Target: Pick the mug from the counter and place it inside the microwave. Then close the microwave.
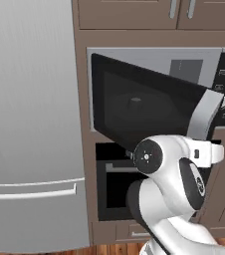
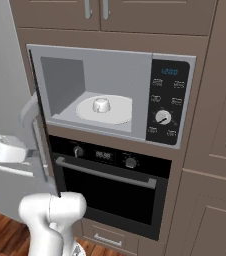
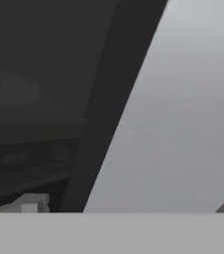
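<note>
The small white mug (image 2: 101,105) stands upside down on the white turntable (image 2: 122,114) inside the microwave (image 2: 135,59). Through the dark glass of the door (image 1: 144,114) the mug (image 1: 135,102) shows dimly. The door hangs partly open, swung out to the left, with its silver handle (image 1: 204,115) at the free edge. My gripper (image 2: 27,150) is against the outer face of the door just below the handle, with nothing in it. Its fingertips are hidden, and the hand view looks close along the dark door glass (image 3: 44,99). The counter is out of view.
A tall grey fridge (image 1: 30,124) stands directly left of the open door, leaving little room there. The black oven (image 2: 110,190) with knobs sits under the microwave. Brown cabinets (image 2: 215,150) run to the right and above. Wooden floor (image 2: 0,225) lies below.
</note>
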You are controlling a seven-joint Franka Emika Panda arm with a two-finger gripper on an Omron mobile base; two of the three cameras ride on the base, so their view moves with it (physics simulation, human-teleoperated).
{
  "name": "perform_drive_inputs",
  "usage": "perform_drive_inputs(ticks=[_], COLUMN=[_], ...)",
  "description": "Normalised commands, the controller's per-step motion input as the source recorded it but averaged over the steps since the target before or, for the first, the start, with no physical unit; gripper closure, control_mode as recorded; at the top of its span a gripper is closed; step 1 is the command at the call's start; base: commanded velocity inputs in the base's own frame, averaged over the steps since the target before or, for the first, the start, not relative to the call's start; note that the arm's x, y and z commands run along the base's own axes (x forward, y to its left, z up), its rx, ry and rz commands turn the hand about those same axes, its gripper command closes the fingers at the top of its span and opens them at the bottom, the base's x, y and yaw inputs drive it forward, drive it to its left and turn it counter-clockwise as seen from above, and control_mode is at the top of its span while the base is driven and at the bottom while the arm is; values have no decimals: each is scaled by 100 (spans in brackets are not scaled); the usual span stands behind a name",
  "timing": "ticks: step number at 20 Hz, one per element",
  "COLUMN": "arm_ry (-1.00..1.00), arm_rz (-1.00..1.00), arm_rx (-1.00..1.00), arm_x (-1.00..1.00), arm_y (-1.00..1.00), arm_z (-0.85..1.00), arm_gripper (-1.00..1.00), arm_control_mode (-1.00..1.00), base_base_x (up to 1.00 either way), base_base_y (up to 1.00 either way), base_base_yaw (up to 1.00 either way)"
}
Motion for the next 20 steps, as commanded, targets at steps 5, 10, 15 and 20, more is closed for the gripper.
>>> perform_drive_inputs(ticks=[5, 10, 15, 20], arm_ry=[1, 0, 0, 0], arm_rz=[6, 9, 12, 11], arm_rx=[0, 4, 13, 17], arm_x=[47, 52, 63, 69], arm_y=[-66, -53, -47, -39], arm_z=[0, 0, 0, 0], arm_gripper=[-100, -100, -100, -100], arm_control_mode=[-100, -100, -100, -100], base_base_x=[0, 0, 0, 0], base_base_y=[0, 0, 0, 0], base_base_yaw=[0, 0, 0, 0])
